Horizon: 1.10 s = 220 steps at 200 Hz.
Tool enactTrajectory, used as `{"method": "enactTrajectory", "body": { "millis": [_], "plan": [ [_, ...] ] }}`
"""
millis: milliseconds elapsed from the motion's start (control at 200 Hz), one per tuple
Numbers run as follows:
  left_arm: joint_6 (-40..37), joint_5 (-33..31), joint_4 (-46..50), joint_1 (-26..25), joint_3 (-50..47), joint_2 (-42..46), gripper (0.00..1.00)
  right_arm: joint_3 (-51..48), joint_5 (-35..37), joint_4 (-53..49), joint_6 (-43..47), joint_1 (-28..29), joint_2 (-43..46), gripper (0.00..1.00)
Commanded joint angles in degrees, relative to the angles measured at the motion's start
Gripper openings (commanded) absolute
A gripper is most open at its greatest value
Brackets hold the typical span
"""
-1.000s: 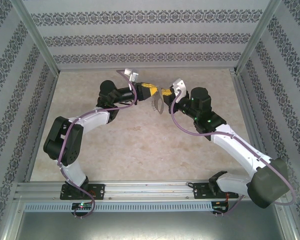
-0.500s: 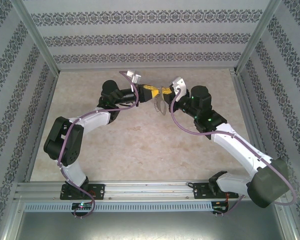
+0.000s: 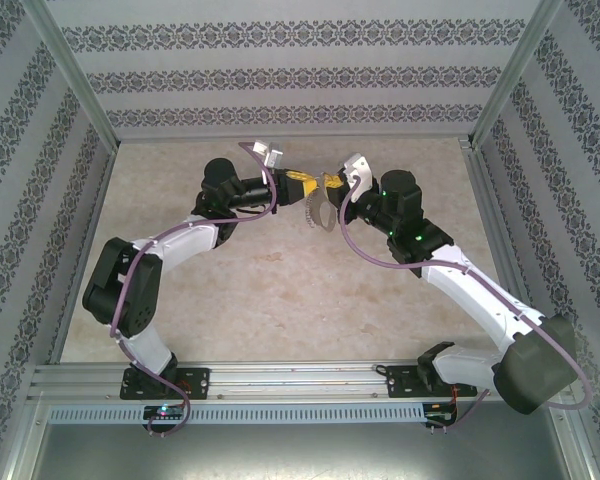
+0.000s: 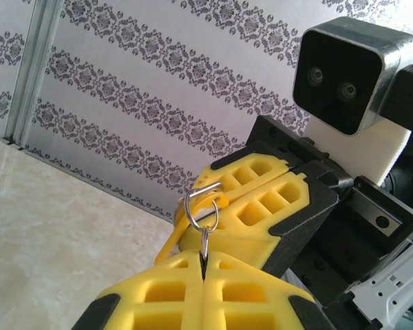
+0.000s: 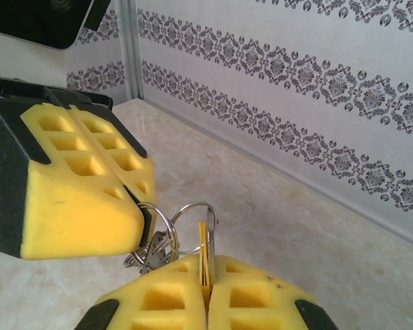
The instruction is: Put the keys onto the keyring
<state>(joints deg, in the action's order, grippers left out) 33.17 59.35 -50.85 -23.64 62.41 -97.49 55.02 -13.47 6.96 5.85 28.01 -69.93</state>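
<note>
Both grippers meet tip to tip in the air over the back middle of the table. My left gripper is shut on an edge-on metal loop of the keyring, whose grey loop and chain hang below. My right gripper is shut on a thin flat key with a yellow strip beside it. A round wire ring runs through the key's top and links to the double ring at the left gripper. Small metal pieces dangle under it.
The beige marble-look table lies well below the grippers. Patterned walls close the back and sides, with metal posts at the corners. An aluminium rail with both arm bases runs along the near edge.
Both wrists have barely moved and the left elbow has shifted slightly left. The jaws stay shut and the hanging loop stays between them.
</note>
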Motion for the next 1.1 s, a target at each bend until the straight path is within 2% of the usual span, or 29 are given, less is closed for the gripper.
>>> {"method": "enactTrajectory", "body": {
  "millis": [0,420,814,1094],
  "plan": [
    [-2.81,-0.55,1.19,-0.75,-0.44,2.54,0.00,1.34,0.55,-0.20,0.63,0.72,-0.29,0.00],
    [-7.63,-1.43,8.54,-1.35,0.70,3.47,0.00,2.48,-0.40,-2.13,1.48,2.31,-1.91,0.00],
    [-7.93,-1.61,9.10,-1.36,0.99,3.49,0.00,1.15,-0.23,-1.56,0.15,-0.39,0.14,0.00],
    [-8.04,-1.60,9.18,-1.38,1.04,3.61,0.00,2.03,-1.55,-1.51,0.04,0.53,-1.23,0.00]
  ]
}}
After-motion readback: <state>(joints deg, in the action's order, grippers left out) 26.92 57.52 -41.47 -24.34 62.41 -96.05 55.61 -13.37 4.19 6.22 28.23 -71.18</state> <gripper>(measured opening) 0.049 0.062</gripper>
